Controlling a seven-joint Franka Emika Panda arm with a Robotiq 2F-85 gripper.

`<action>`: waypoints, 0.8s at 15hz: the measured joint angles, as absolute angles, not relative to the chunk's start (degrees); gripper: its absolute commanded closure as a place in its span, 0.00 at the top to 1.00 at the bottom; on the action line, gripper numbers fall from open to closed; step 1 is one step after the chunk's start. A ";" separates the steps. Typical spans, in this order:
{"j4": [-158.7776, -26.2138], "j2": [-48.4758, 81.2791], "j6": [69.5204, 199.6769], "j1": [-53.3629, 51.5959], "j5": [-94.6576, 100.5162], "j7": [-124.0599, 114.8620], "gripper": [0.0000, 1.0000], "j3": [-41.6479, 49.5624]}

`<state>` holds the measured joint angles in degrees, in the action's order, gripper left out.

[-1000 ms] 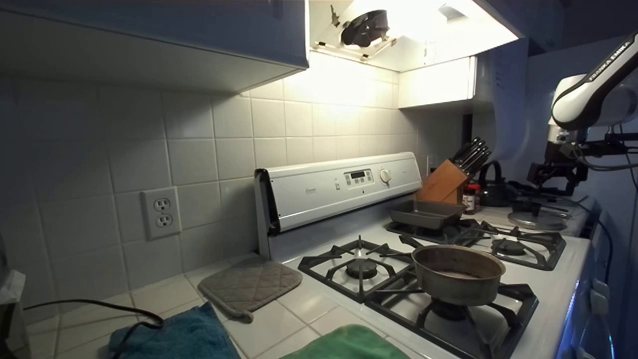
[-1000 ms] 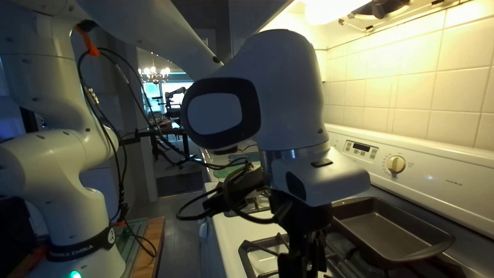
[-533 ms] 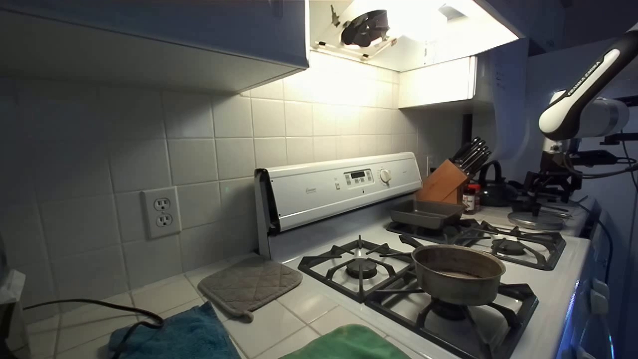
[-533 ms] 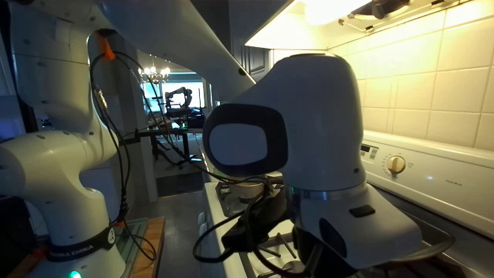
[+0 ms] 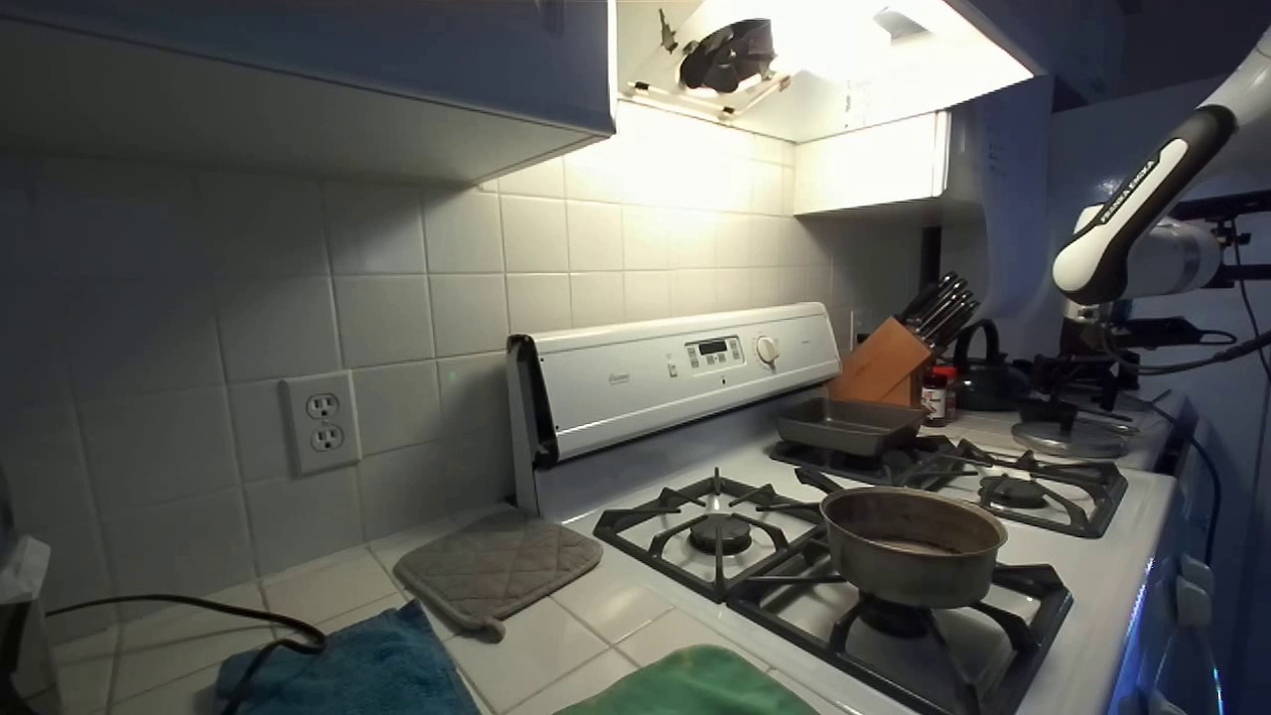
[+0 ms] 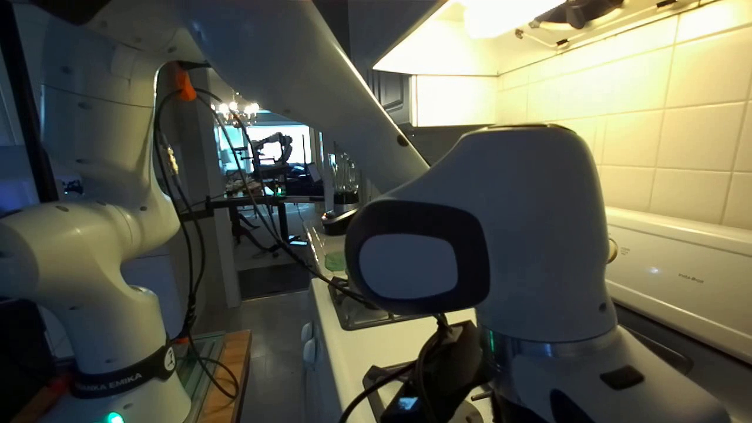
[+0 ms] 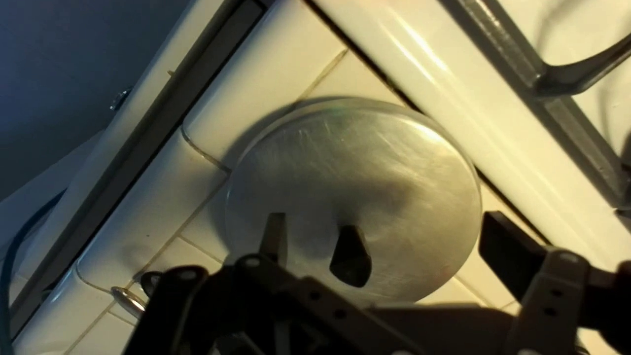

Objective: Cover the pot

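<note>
First centre the gripper (image 7: 384, 217) over the knob (image 7: 351, 259) of the lid (image 7: 355, 182)

Across an exterior view, left to right, you have the pot (image 5: 909, 571), uncovered on a burner grate (image 5: 1043, 584), and then, beyond the stove (image 5: 650, 412), the lid, well apart from it. Picking up that lid looks to be your step.

In the wrist view, begin at the left: that finger (image 7: 274, 236) shows against the lid, near the knob. Your jaws are spread wide and hold nothing. The knob lies between the two but nearer the left-hand one, so shift that way until the gaps look even; otherwise that finger may well meet it first and skid the lid over the glazed tiles (image 7: 276, 84). Farther right, the other finger reaches past the lid's edge, towards the stove's border; mind you don't knock it there. How high the tips hang above the lid you can't judge from here, so lower slowly, flank the knob without pressing on the lid, then squeeze. Lift straight up and carry high enough to pass the pot's rim.
</note>
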<state>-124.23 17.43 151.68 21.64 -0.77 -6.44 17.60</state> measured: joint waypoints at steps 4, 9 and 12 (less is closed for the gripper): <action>-122.47 20.24 153.04 21.73 -0.77 -6.44 1.00 17.76; -120.68 22.43 153.72 22.06 -0.77 -6.44 1.00 18.15; -119.98 23.18 154.06 22.39 -0.83 -6.44 0.96 18.15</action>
